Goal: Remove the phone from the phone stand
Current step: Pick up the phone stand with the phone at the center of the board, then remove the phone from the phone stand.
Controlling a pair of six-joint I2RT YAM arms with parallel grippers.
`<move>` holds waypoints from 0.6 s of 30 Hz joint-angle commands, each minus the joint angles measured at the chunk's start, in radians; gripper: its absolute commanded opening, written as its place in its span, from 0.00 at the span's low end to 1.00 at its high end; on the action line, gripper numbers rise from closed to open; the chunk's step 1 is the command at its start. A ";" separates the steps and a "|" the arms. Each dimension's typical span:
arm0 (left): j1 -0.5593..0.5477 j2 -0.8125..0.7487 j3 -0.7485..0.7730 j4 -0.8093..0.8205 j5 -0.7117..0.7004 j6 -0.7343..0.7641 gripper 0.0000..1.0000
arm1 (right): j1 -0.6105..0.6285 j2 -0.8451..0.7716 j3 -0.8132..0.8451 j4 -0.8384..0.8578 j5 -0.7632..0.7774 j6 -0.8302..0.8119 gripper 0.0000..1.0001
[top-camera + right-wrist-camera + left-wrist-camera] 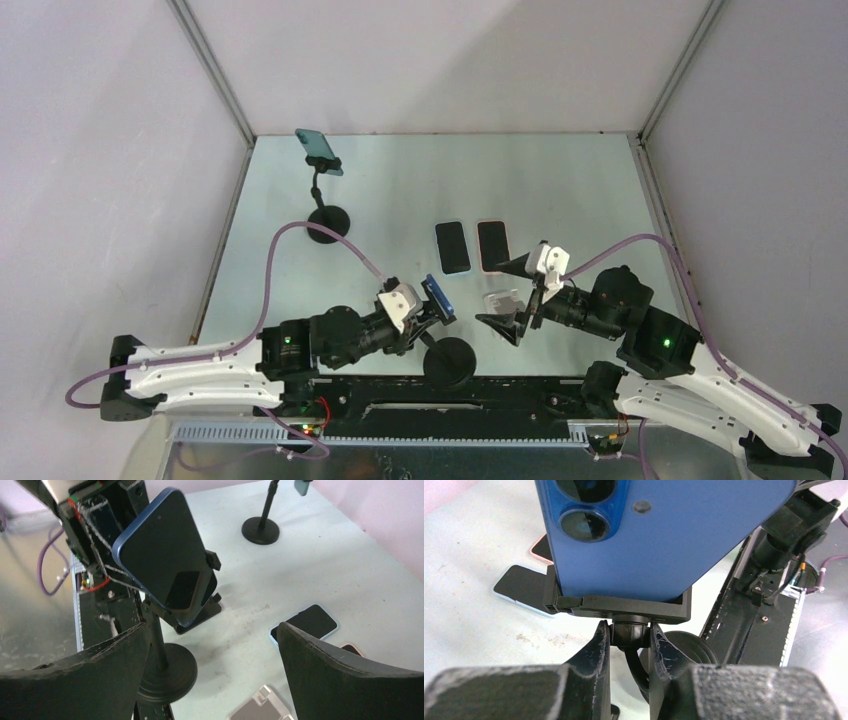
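A blue phone (438, 297) sits tilted in the black clamp (624, 605) of a phone stand with a thin pole (157, 635) and a round base (448, 360). The left wrist view shows the phone's blue back (664, 530) and camera lenses, and the right wrist view shows its dark screen (167, 555). My left gripper (628, 630) is shut on the stand's ball joint (629, 636) just under the clamp. My right gripper (212, 645) stands wide open facing the phone's screen side, apart from it, with nothing between its fingers (350, 675).
Two phones (452, 246) (492, 245) lie flat mid-table. A small grey holder (500, 302) lies below my right gripper (500, 298). A second stand (328, 225) with a teal phone (320, 150) is at the back left. The black base rail (450, 395) runs along the near edge.
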 commanded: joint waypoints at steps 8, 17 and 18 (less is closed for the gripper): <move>0.020 0.028 0.064 0.147 0.226 0.017 0.00 | -0.001 0.004 0.040 -0.045 -0.225 -0.273 0.99; 0.020 0.003 0.063 0.173 0.321 0.066 0.00 | 0.000 0.044 0.040 0.029 -0.397 -0.344 1.00; 0.020 0.004 0.067 0.171 0.332 0.068 0.00 | 0.000 0.052 0.040 0.037 -0.419 -0.343 0.99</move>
